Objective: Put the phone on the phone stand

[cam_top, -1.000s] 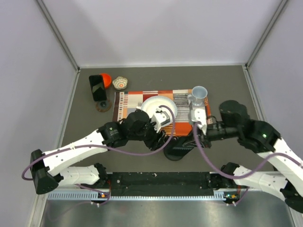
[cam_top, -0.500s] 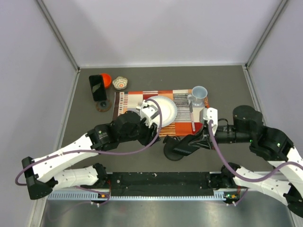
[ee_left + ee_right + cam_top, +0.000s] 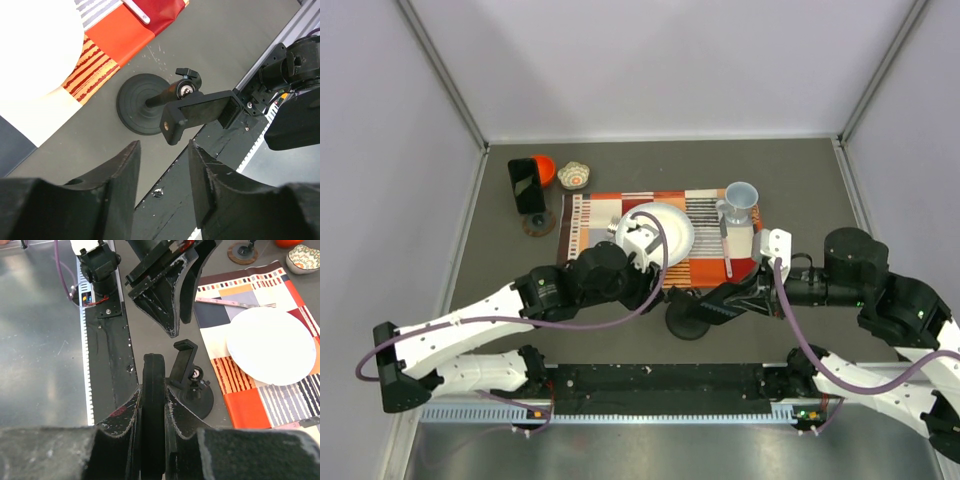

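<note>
The phone (image 3: 153, 390) is a thin black slab seen edge-on, with my right gripper (image 3: 153, 391) shut on it. In the top view that gripper (image 3: 728, 302) hovers at the front, well to the right of the phone stand (image 3: 536, 222). The stand has a round brown disc base and a dark tilted plate, and it sits at the far left; its base (image 3: 243, 253) also shows in the right wrist view. My left gripper (image 3: 163, 150) is open with nothing between its fingers. It hangs over the front of the table (image 3: 655, 288), facing the right gripper.
A black round-based post with a clamp head (image 3: 685, 322) (image 3: 145, 102) stands just below the two grippers. Behind it a striped mat (image 3: 590, 225) carries a white plate (image 3: 665, 228), a cup (image 3: 740, 200) and a utensil. An orange bowl (image 3: 544, 168) and a patterned bowl (image 3: 574, 177) sit beside the phone stand.
The right gripper has barely moved above the black clamp post, phone still held. The left arm shifted slightly; its jaws stay open.
</note>
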Robot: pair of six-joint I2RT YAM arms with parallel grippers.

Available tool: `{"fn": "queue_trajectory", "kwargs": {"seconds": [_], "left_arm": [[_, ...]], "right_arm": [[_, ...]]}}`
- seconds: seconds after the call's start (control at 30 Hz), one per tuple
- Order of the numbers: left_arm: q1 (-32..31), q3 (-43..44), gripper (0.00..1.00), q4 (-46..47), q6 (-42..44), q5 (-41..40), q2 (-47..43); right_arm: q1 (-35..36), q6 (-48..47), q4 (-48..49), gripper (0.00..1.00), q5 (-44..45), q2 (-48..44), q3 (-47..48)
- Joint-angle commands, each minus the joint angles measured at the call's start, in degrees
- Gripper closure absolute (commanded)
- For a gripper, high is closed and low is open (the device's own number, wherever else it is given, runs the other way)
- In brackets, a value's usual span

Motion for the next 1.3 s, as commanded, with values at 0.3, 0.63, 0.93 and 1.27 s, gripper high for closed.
{"fn": "queue_trajectory", "kwargs": {"seconds": [0.3, 0.63, 0.93, 1.27], "left_arm": [[-2.6, 2.7, 0.60, 3.9, -0.1, -3.8, 4.2], [-3.2, 3.2, 0.57, 4.5, 0.3, -3.5, 5.3], [-3.6, 3.2, 0.67, 4.7, 0.6, -4.5, 6.3], [-3.6, 3.1, 0.77, 5.3, 1.2, -4.7, 7.4]], "right_arm": [[0.4, -0.2, 4.3, 1.00, 0.0, -0.5, 2.7], [0.6, -0.2, 4.3, 1.00, -0.8, 0.3, 2.3], [0.5, -0.2, 4.4, 1.00, -1.6, 1.3, 2.5], [0.6, -0.9, 4.8, 1.00, -3.2, 2.4, 2.2]]}}
